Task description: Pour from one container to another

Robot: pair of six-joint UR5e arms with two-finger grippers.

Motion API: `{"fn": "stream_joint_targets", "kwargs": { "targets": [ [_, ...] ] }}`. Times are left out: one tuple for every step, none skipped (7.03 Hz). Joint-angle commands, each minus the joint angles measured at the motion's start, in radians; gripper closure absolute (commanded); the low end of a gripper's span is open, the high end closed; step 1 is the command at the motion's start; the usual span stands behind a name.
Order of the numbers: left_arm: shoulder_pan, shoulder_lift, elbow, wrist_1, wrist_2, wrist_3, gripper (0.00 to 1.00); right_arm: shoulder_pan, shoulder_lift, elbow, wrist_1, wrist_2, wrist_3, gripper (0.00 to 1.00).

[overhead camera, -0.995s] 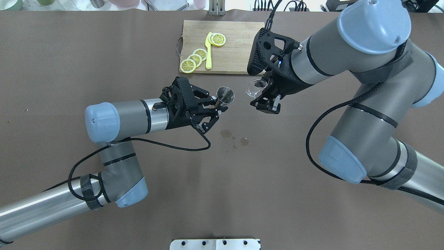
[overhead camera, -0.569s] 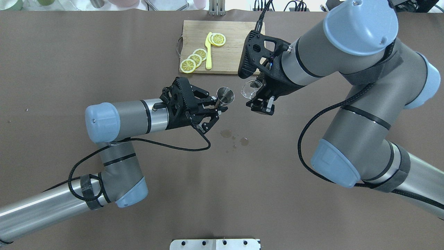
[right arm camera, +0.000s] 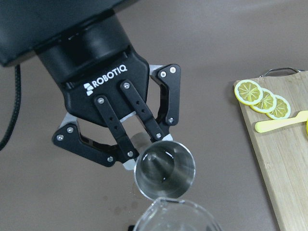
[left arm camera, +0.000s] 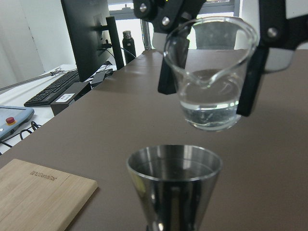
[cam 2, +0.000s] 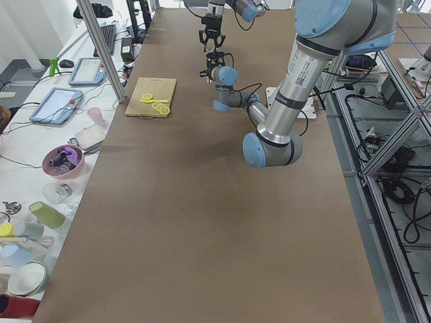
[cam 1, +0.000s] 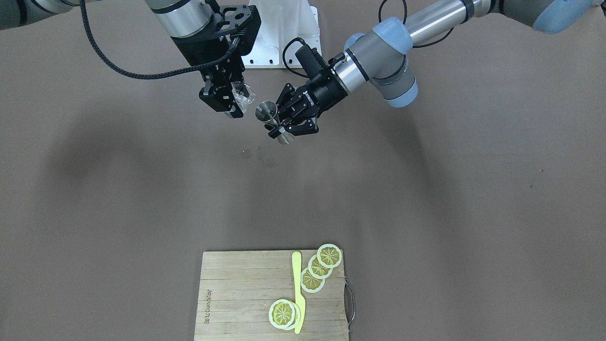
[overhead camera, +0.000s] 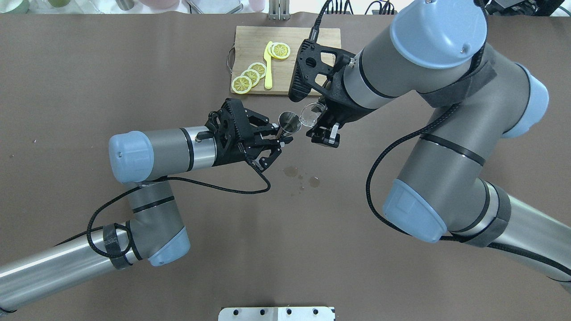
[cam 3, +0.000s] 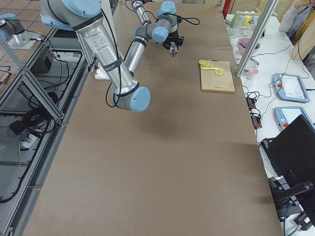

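My left gripper [overhead camera: 281, 135] is shut on the waist of a steel jigger [overhead camera: 290, 121], held upright above the table. My right gripper [overhead camera: 320, 119] is shut on a small clear glass beaker [overhead camera: 309, 113] holding some clear liquid. The beaker hangs just beside and slightly above the jigger's rim, with its spout turned toward it. In the left wrist view the beaker [left arm camera: 211, 77] floats over the jigger [left arm camera: 174, 178]. In the right wrist view the jigger [right arm camera: 164, 169] shows a little liquid inside, below it the beaker's rim [right arm camera: 173, 219]. The front view shows the jigger [cam 1: 266, 112] and the beaker [cam 1: 241, 98].
A wooden cutting board [overhead camera: 250, 42] lies at the far side with lemon slices [overhead camera: 250, 76] and a yellow knife [overhead camera: 267, 67]. Several wet drops [overhead camera: 301, 177] mark the brown table below the grippers. Cups and bowls sit off the table's far edge.
The right arm has carried the glass beaker leftward until it is next to the jigger's rim. The left arm and jigger have stayed still.
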Motion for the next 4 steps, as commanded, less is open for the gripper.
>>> {"fn": "stream_joint_targets", "kwargs": {
  "targets": [
    [0.002,0.005,-0.001,-0.001,-0.002,0.002,1.0,-0.008,0.038,-0.007,-0.076,-0.025,-0.032,1.0],
    [0.0,0.008,-0.001,-0.001,-0.002,0.005,1.0,-0.01,0.048,-0.007,-0.111,-0.037,-0.044,1.0],
    [0.0,0.009,0.001,-0.001,-0.002,0.007,1.0,-0.01,0.058,-0.006,-0.147,-0.043,-0.046,1.0],
    [0.0,0.009,0.002,-0.001,-0.001,0.008,1.0,-0.01,0.073,-0.006,-0.189,-0.049,-0.061,1.0]
  ]
}}
